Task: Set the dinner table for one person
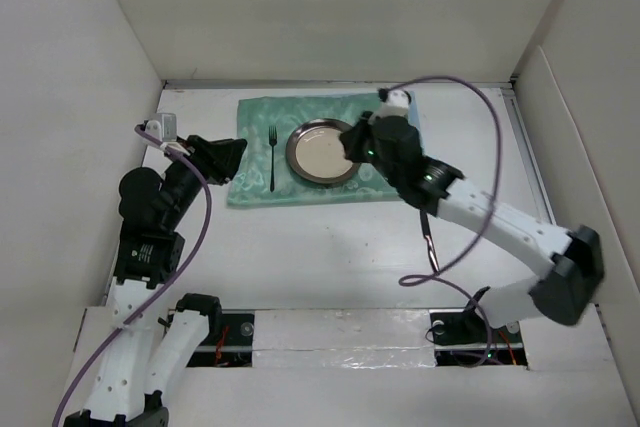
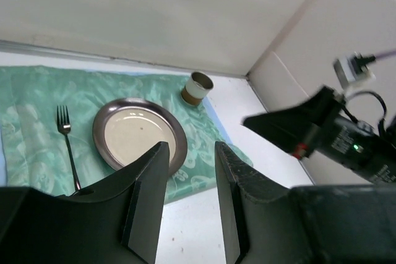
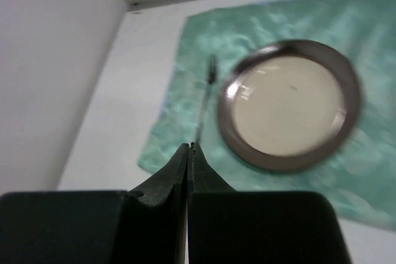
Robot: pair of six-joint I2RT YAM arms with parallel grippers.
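Note:
A teal-green cloth [image 1: 370, 185] lies on the white dinner table [image 1: 330, 257]. On it sit a round metal plate [image 1: 318, 153] and, to its left, a black fork [image 1: 272, 159]. The left wrist view shows the plate [image 2: 139, 133], the fork [image 2: 65, 137] and a small brown cup [image 2: 197, 88] standing at the cloth's far corner; the cup is hidden in the top view. My left gripper [image 1: 238, 153] is open and empty at the cloth's left edge [image 2: 190, 153]. My right gripper [image 1: 348, 143] is shut and empty above the plate's right rim [image 3: 190, 146].
White walls enclose the table on the left, back and right. The right arm [image 2: 334, 134] reaches in across the right side of the cloth, its cable looping over the table [image 1: 430, 257].

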